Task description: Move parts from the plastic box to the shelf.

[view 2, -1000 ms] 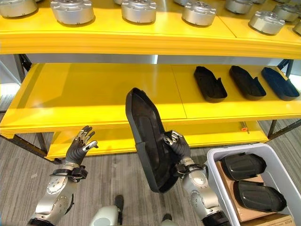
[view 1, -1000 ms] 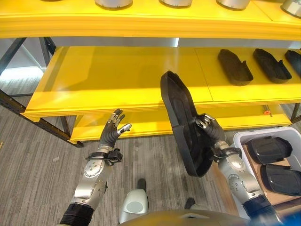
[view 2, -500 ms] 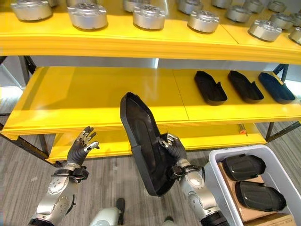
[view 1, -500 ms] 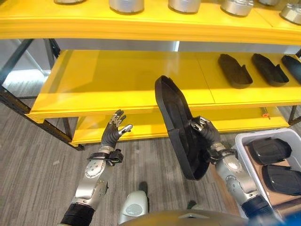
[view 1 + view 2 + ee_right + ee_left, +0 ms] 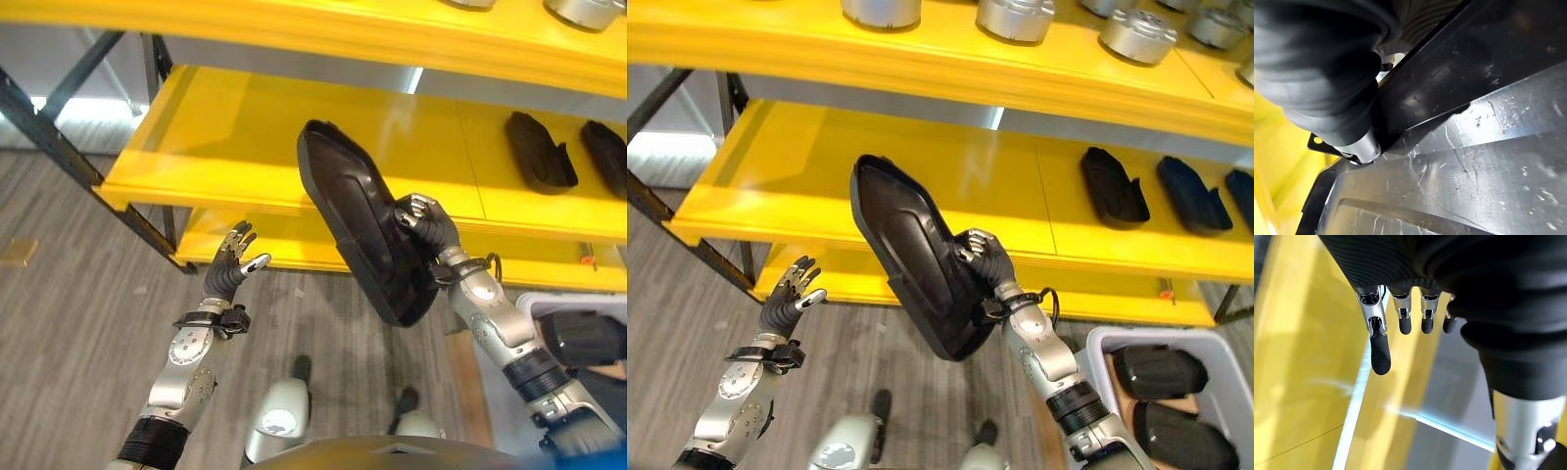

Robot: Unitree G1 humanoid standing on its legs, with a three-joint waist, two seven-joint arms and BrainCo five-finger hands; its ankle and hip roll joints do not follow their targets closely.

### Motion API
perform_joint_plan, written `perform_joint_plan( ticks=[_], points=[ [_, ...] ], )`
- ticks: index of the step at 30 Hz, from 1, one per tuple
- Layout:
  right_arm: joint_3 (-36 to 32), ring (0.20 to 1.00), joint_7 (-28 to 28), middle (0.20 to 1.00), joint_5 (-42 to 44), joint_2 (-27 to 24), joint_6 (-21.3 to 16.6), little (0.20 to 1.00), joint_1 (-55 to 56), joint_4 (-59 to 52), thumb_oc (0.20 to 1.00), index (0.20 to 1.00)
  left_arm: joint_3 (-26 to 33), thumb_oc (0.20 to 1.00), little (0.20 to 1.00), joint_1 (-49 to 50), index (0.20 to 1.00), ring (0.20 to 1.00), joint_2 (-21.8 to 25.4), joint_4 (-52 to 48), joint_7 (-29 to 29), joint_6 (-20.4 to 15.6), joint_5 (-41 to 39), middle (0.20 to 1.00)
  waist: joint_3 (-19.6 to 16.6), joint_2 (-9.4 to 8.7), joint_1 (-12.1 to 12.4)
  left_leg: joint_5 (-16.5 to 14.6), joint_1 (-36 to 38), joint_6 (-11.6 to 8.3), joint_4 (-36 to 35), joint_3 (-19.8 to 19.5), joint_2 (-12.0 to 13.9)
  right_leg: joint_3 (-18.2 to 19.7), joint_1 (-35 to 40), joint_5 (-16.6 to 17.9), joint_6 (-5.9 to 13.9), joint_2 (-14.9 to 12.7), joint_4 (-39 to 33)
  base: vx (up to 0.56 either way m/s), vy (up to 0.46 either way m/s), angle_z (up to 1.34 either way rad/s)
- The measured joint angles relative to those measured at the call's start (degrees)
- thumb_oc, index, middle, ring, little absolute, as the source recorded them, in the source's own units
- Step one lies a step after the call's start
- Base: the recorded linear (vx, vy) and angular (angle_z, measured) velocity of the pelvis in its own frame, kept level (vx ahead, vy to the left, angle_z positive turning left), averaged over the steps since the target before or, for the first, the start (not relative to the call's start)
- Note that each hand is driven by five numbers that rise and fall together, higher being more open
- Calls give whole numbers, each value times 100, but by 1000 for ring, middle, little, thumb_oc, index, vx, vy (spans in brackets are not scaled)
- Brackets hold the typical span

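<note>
A long black moulded part (image 5: 362, 230) stands tilted on end in front of the yellow middle shelf (image 5: 245, 147), held up in the air. My right hand (image 5: 423, 223) is shut on its right edge, fingers curled round the rim; the same part (image 5: 1474, 147) shows scratched and close in the right wrist view. My left hand (image 5: 231, 266) is raised at the lower left, open and holding nothing, with its fingers (image 5: 1380, 350) straight before the shelf edge. A white plastic box (image 5: 1112, 343) at the lower right holds two more black parts (image 5: 1161, 372).
Three black parts (image 5: 1115, 186) lie in a row on the right of the middle shelf. Round silver metal parts (image 5: 1014, 17) stand on the top shelf. The left of the middle shelf is bare. A dark steel frame leg (image 5: 59, 147) slants at the left.
The camera has swung left and tilted. My right hand has moved the black part nearer the middle shelf. The left hand stays raised and open.
</note>
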Motion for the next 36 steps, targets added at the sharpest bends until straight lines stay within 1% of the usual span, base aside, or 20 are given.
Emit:
perform_joint_plan(
  ticks=[1, 2, 4, 7, 8, 9, 11, 13, 15, 16, 17, 21, 23, 26, 28, 30, 31, 33, 34, 36],
  points=[
    [0, 200, 0, 200, 0, 0, 0, 200, 0, 0, 200, 200, 0, 1000, 1000, 0, 1000, 1000, 0, 0, 0, 0, 0, 1000, 0, 0, 0, 0, 0, 0, 0, 0, 0, 0, 0, 0, 0, 0, 0, -75, -133, -2],
    [43, 200, -71, 200, -95, -243, -4, 200, -545, 307, 200, 200, -50, 1000, 1000, -9, 1000, 1000, 46, -20, -1, 1, -139, 1000, 103, 94, 20, 175, -70, -118, -151, -45, 278, -71, -193, -102, -179, 255, 137, -52, -98, -11],
    [59, 200, -183, 200, -115, -530, -12, 200, -1253, 837, 200, 200, -124, 1000, 1000, -75, 1000, 1000, 118, -32, -9, 3, -195, 1000, 292, 189, -3, 264, -87, -201, -301, -89, 471, -69, -377, -213, -339, 413, 332, -36, -62, -14],
    [21, 200, -591, 200, -203, -681, -8, 200, -2324, 1872, 200, 200, -238, 1000, 1000, -185, 1000, 1000, 203, -76, -8, 3, -205, 1000, 541, 277, -30, 307, -202, -247, -331, -70, 579, 34, -766, -432, -420, 442, 816, -28, -25, -12],
    [20, 200, -690, 200, -241, -762, -5, 200, -2577, 2065, 200, 200, -243, 1000, 1000, -248, 1000, 1000, 208, -102, -4, 3, -206, 1000, 664, 313, -24, 328, -202, -248, -324, -67, 581, 42, -822, -474, -458, 423, 931, -21, -10, -4],
    [19, 200, -745, 200, -300, -787, -5, 200, -2722, 2172, 200, 200, -232, 1000, 1000, -264, 1000, 1000, 218, -139, 0, -3, -207, 1000, 727, 313, -22, 336, -206, -249, -324, -56, 581, 62, -872, -527, -439, 407, 1018, 0, 0, 0],
    [96, 200, -891, 200, -340, -778, -7, 200, -3293, 2807, 200, 200, -260, 1000, 1000, -316, 1000, 1000, 250, -157, 2, -15, -215, 1000, 814, 356, -6, 380, -293, -217, -316, -54, 576, 77, -1035, -596, -465, 371, 1211, -1, -6, 2],
    [111, 200, -1032, 200, -360, -772, -2, 200, -3521, 3028, 200, 200, -258, 1000, 1000, -422, 1000, 1000, 253, -173, 6, -38, -337, 1000, 874, 375, 14, 396, -309, -226, -330, -78, 573, 65, -1077, -656, -483, 361, 1299, -2, -17, 10],
    [406, 200, -1029, 200, -367, -696, 3, 200, -4121, 3777, 200, 200, -313, 1000, 1000, -438, 1000, 1000, 272, -170, 10, -88, -371, 1000, 904, 416, 40, 418, -378, -256, -326, -89, 565, 55, -1174, -705, -475, 342, 1374, -7, -10, 5],
    [412, 200, -1086, 200, -370, -689, 4, 200, -4350, 4027, 200, 200, -371, 1000, 1000, -521, 1000, 1000, 272, -170, 11, -89, -372, 1000, 951, 454, 85, 427, -393, -257, -326, -90, 562, 53, -1204, -718, -480, 334, 1413, 0, 0, 0],
    [539, 200, -1114, 200, -361, -614, 6, 200, -4710, 4624, 200, 200, -400, 1000, 1000, -563, 1000, 1000, 283, -176, 10, -101, -372, 1000, 973, 484, 156, 427, -394, -255, -329, -90, 552, 53, -1232, -768, -489, 309, 1470, -3, -21, 4],
    [593, 200, -1122, 200, -300, -283, 28, 200, -5324, 5943, 200, 200, -411, 1000, 1000, -569, 1000, 1000, 372, -181, 11, -129, -373, 1000, 983, 503, 215, 427, -415, -254, -333, -160, 538, 10, -1237, -813, -489, 300, 1509, 2, -24, 6],
    [589, 200, -1091, 200, -286, -284, 57, 200, -5441, 6478, 200, 200, -505, 1000, 1000, -632, 1000, 1000, 474, -187, 10, -133, -374, 1000, 983, 507, 343, 427, -429, -255, -329, -189, 523, -37, -1237, -849, -484, 274, 1546, 3, -30, 11],
    [586, 200, -1035, 200, -236, -318, 134, 200, -5504, 7035, 200, 200, -518, 1000, 1000, -673, 1000, 1000, 519, -189, 11, -165, -374, 1000, 977, 526, 461, 432, -453, -261, -312, -308, 428, -101, -1247, -970, -454, 165, 1731, -2, -19, 24],
    [586, 200, -1015, 200, -236, -380, 186, 200, -5585, 7143, 200, 200, -538, 1000, 1000, -700, 1000, 1000, 555, -197, 12, -203, -375, 1000, 998, 590, 488, 438, -520, -262, -301, -394, 393, -204, -1257, -1001, -444, 104, 1788, -4, -19, 28],
    [497, 200, -967, 200, -228, -466, 190, 200, -5601, 7223, 200, 200, -678, 1000, 1000, -742, 1000, 1000, 626, -208, 10, -205, -375, 1000, 1007, 660, 626, 470, -572, -267, -305, -472, 338, -250, -1311, -1054, -437, 40, 1898, -9, -18, 23],
    [461, 200, -960, 200, -206, -552, 214, 200, -5667, 7419, 200, 200, -762, 1000, 1000, -769, 1000, 1000, 627, -261, 10, -206, -376, 1000, 1002, 734, 685, 490, -607, -260, -310, -516, 309, -297, -1320, -1075, -434, 10, 1936, -14, -13, 21],
    [374, 200, -973, 200, -176, -633, 297, 200, -5803, 7614, 200, 200, -836, 1000, 1000, -744, 1000, 1000, 677, -425, 9, -218, -376, 1000, 1003, 825, 801, 510, -649, -258, -304, -560, 267, -327, -1367, -1115, -434, -46, 2019, -5, -12, 21],
    [266, 200, -977, 200, -82, -728, 311, 200, -5815, 7627, 200, 200, -904, 1000, 1000, -745, 1000, 1000, 682, -434, 8, -218, -376, 1000, 989, 900, 856, 523, -677, -258, -303, -621, 241, -382, -1365, -1135, -421, -76, 2046, 1, -8, 23],
    [97, 200, -988, 200, 80, -887, 312, 200, -5817, 7659, 200, 200, -954, 1000, 1000, -747, 1000, 1000, 683, -460, 8, -220, -377, 1000, 984, 982, 943, 539, -686, -253, -306, -665, 180, -424, -1373, -1206, -400, -157, 2154, 3, 6, 25]
  ],
)
